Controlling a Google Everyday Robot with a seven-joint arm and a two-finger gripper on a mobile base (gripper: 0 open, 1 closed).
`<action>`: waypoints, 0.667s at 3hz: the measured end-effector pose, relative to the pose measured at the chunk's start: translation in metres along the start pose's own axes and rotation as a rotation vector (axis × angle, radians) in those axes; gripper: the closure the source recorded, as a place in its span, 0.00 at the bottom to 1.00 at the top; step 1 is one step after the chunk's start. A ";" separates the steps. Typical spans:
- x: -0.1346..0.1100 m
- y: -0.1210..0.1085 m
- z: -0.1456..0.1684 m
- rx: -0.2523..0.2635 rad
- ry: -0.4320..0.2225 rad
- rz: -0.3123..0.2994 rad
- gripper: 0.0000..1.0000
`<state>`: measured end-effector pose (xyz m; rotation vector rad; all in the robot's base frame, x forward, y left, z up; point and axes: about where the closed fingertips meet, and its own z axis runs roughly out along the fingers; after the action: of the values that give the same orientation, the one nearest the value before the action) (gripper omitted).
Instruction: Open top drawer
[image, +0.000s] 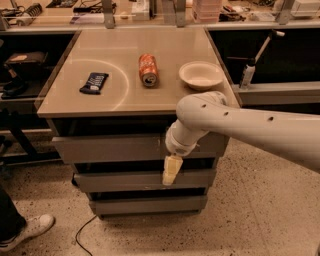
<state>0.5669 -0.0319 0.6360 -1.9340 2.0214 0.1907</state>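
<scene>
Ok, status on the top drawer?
end effector hanging at top drawer lower edge, right of centre. Drawer looks shut. Only the arm crosses its front.

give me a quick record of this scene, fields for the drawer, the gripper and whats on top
top drawer: only the front shows, nothing of the inside
gripper: points down in front of the drawers, right of centre, tip level with the middle drawer
arm: reaches in from the right
cabinet top: can on its side in the middle, bowl to its right, dark packet to its left
</scene>
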 end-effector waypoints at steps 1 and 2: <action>0.007 0.009 0.000 -0.028 0.017 -0.002 0.00; 0.007 0.009 -0.001 -0.028 0.017 -0.002 0.00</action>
<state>0.5578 -0.0378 0.6335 -1.9610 2.0385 0.2035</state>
